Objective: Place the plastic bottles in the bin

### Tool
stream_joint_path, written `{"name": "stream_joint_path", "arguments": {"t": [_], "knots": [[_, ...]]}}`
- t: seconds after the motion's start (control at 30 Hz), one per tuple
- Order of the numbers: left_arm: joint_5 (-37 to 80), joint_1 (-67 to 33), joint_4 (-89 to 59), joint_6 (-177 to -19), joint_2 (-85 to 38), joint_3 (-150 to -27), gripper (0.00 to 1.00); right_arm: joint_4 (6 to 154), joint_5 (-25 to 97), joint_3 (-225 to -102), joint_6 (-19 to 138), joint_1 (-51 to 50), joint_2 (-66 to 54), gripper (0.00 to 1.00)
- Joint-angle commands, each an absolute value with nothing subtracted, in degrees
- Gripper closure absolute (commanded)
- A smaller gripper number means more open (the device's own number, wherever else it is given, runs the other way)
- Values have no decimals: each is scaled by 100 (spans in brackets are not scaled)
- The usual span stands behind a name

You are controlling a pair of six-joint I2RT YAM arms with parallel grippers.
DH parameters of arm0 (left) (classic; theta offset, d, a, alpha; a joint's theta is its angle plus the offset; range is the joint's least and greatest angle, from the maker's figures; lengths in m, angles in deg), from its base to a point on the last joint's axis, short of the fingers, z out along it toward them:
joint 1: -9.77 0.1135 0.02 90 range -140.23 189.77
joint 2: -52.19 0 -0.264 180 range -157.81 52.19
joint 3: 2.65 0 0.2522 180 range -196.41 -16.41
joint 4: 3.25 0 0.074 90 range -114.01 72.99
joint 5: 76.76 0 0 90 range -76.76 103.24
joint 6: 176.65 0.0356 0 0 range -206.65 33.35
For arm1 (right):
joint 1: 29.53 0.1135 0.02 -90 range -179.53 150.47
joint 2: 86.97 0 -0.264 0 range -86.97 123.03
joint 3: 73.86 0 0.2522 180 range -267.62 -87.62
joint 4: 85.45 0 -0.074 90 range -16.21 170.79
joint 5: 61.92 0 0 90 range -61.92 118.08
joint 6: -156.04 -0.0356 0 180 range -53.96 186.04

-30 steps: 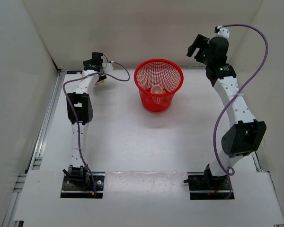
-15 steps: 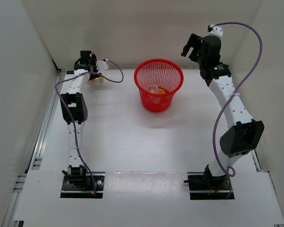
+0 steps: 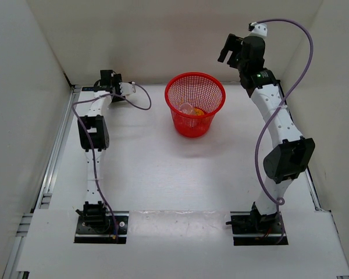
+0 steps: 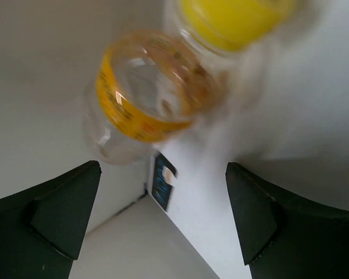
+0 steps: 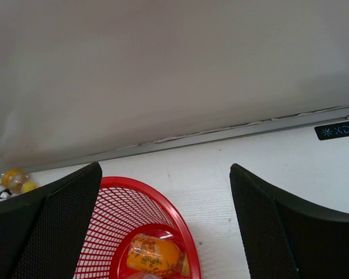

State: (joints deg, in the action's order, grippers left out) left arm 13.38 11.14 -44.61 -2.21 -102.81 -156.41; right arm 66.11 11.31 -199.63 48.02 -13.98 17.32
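Wide apart and empty: the left fingers (image 3: 115, 90), low over the far left corner of the white tabletop (image 3: 163, 168). Just past their tips in the wrist view, a clear banded bottle (image 4: 154, 93) with a yellow cap, blurred and outside the gap between them. Touching a fingertip or not, impossible to tell. Behind it, the foot of the back wall (image 3: 163, 35).

Also parted and gripping nothing: the right fingers (image 3: 227, 51), raised high above the tabletop and close to the back wall. Below and to their left, the bin (image 3: 192, 128). In that wrist view, between the two dark fingers, a curve of the red mesh rim. Down on the bin's floor, an orange bottle (image 5: 154, 256).

From above, next to the orange one and likewise inside the bin, a second clear bottle (image 3: 186, 107). Bin upright near the middle of the far edge, between the two arms and well apart from the banded bottle. Draped along each arm, a purple cable (image 3: 262, 145).
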Motion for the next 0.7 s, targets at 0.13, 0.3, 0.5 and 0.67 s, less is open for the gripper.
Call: {"name": "stream_joint_path", "arguments": {"t": [0.13, 0.3, 0.5, 0.67], "knots": [[1851, 1038, -3293, 501, -10521, -15484, 0, 6514, 1024, -20320, 4916, -1406, 1815, 7], [2246, 986, -3169, 704, -10724, -15598, 0, 6453, 963, -20372, 4969, -1406, 1815, 7], [2361, 986, -3116, 924, -10663, -15405, 38, 6400, 910, -20487, 5092, -1406, 1867, 7], [2300, 986, -3116, 688, -10452, -15194, 90, 6400, 910, -20487, 5092, -1406, 1920, 7]]}}
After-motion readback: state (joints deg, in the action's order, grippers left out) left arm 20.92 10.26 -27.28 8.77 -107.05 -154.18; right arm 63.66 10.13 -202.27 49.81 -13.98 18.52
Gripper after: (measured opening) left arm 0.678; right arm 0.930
